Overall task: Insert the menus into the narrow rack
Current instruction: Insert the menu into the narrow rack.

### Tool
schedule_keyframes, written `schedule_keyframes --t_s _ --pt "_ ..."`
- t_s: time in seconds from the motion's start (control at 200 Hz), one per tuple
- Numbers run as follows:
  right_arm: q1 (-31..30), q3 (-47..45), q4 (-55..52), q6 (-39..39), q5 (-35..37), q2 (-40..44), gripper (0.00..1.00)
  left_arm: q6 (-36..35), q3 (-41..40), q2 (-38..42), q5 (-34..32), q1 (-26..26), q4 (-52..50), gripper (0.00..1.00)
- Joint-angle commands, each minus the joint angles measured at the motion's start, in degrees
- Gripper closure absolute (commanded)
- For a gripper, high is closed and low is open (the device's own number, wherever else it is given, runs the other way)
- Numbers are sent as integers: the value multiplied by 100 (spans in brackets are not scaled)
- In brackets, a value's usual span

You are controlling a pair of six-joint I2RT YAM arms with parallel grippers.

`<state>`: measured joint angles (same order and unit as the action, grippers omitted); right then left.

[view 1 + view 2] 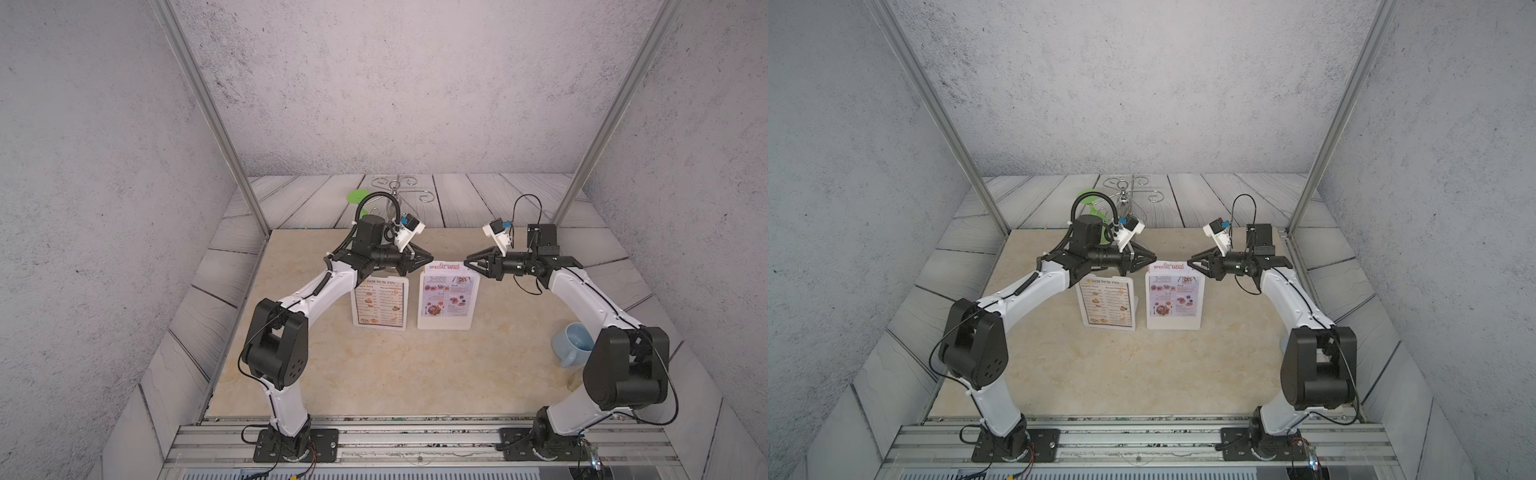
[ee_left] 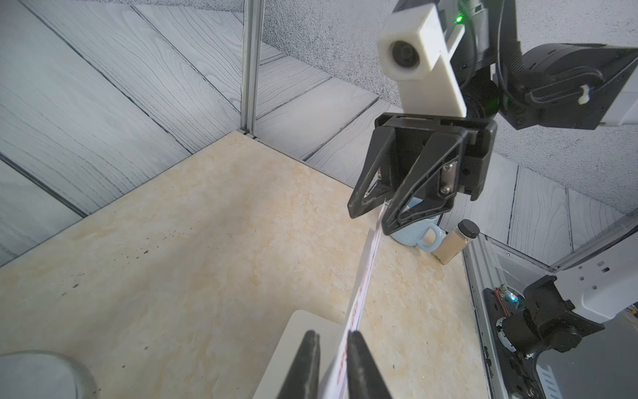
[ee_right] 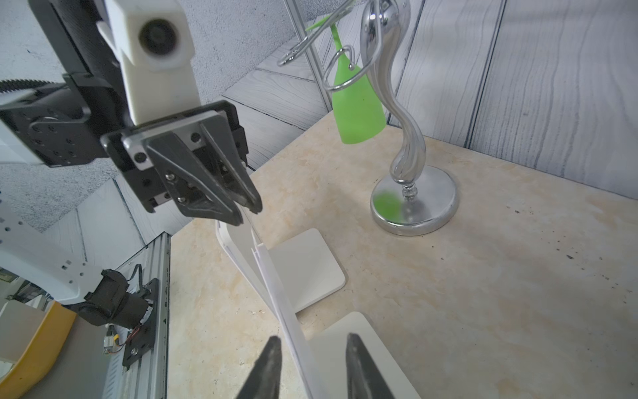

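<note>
Right gripper (image 1: 466,262): jaws apart. In the right wrist view the sheet's top edge runs between the two fingers (image 3: 272,366), nearer one of them, with a gap on either side.
Left gripper (image 1: 430,258): jaws narrowly apart. In the left wrist view the same edge passes between the fingers (image 2: 362,366) and lies against one of them; bare space shows on the other side. No pinch seen.
SPECIAL MENU (image 1: 448,297): upright in its white rack (image 1: 444,325), food photos facing the arm bases. The red title strip stands clear above the rack's top. The two grippers meet it from opposite ends of that top edge, tips pointing toward each other.
DIM SUM INN (image 1: 380,305): upright in a second white rack (image 1: 407,305), just beside the first on the left arm's side. The left gripper's body hangs over its top edge; no jaw is on it.
Table (image 1: 374,374): both racks sit near mid-table, close together but not touching.
Blue mug (image 1: 575,343): upright, by the right arm, well apart from the racks.
</note>
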<state>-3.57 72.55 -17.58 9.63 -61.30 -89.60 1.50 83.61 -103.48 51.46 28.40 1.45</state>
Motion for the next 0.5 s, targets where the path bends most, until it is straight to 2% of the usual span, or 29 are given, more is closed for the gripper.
schedule_keyframes --t_s 0.0,0.12,0.285,0.495 --pt "-16 105 169 -190 48 441 63 -75 61 34 44 16 -47 81" --pt "-28 33 459 -583 217 633 57 -63 59 99 -50 16 -22 80" --pt "-108 -272 1151 -1375 1086 1062 53 8 74 172 -308 16 -11 73" --pt "-529 -276 1029 -1527 2111 1327 52 80 94 171 -380 16 -4 72"
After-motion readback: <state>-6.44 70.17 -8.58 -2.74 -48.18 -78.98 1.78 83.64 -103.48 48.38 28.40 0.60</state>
